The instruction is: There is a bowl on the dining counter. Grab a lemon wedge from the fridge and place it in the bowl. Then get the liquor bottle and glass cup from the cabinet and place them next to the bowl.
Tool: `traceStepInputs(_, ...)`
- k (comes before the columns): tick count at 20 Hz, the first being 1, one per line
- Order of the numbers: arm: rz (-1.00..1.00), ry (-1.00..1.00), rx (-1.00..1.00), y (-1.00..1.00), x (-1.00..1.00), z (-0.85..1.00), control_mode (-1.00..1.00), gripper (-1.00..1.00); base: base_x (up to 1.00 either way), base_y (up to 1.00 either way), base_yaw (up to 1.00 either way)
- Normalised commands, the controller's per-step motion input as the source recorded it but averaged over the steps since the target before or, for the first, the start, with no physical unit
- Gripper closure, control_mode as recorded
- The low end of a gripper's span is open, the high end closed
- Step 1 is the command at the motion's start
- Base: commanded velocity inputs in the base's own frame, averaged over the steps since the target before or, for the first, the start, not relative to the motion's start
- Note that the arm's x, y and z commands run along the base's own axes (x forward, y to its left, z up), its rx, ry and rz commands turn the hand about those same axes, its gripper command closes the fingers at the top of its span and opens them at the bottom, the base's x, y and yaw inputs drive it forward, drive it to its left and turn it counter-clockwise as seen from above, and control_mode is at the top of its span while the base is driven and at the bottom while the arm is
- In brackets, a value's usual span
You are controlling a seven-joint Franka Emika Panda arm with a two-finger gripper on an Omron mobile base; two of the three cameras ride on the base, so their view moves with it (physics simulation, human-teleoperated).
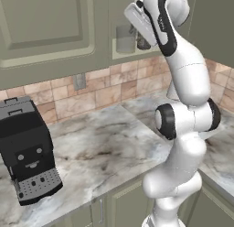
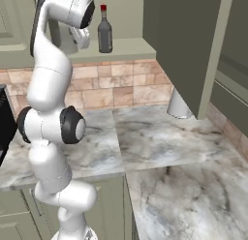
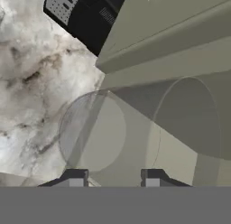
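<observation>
Glass [image 3: 135, 133] is slick and fragile; your hand [image 3: 114, 178] straddles it on the cabinet shelf [image 2: 121, 49], whether gripping I cannot tell; pinch mid-wall.

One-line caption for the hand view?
Gripper straddling the glass cup upright at the cabinet shelf, above counter and coffee machine.

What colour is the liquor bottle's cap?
Red, on the dark liquor bottle; clearest in the right base view.
</observation>
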Motion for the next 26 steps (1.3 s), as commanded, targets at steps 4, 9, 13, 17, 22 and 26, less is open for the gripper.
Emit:
traceStepInputs(4,-0.01,-0.26,0.01,-0.28,-1.00,-0.27,-1.00,1.00,0.00,0.00,0.00)
traceStepInputs(9,0.00,-0.12,0.00,-0.25,-1.00,-0.57,-1.00,1.00,0.00,0.00,0.00)
traceStepInputs(13,0.00,-0.06,0.00,-0.08,-1.00,-0.62,-1.00,1.00,0.00,0.00,0.00)
traceStepInputs(17,0.00,-0.01,0.00,-0.26,-1.00,-0.44,-1.00,1.00,0.00,0.00,0.00)
traceStepInputs(22,0.00,0.02,0.00,-0.25,-0.88,-0.34,-1.00,1.00,0.00,0.00,0.00)
traceStepInputs(26,0.00,0.01,0.00,-0.03,-0.62,-0.36,-1.00,1.00,0.00,0.00,0.00)
